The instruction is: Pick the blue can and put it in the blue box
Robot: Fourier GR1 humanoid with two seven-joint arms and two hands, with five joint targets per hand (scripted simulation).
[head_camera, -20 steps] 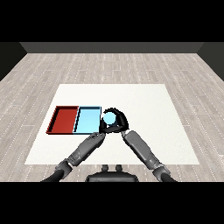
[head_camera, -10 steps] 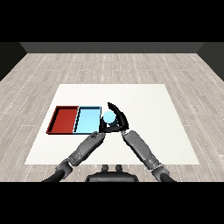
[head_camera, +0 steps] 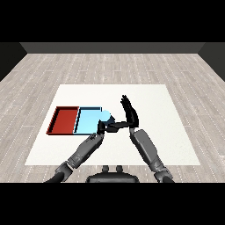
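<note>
The blue can [head_camera: 106, 115] is a pale blue shape at the right edge of the light blue tray [head_camera: 88, 123]. Just right of the can, my right hand [head_camera: 130, 115] is open with its fingers straight and pointing up. Its thumb reaches left toward the can, and this hand is empty. My left hand [head_camera: 102, 128] hovers at the tray's near right corner, just below the can, with closed fingers. It holds the can.
The red tray [head_camera: 66, 120] lies directly left of the blue tray, touching it. Both trays sit on the left half of the white table [head_camera: 167, 132], whose edges meet a grey plank floor.
My right hand was curled round the can. It has since straightened its fingers and drawn back to the right, leaving the can in my left hand at the blue tray's right edge. The left hand barely moved.
</note>
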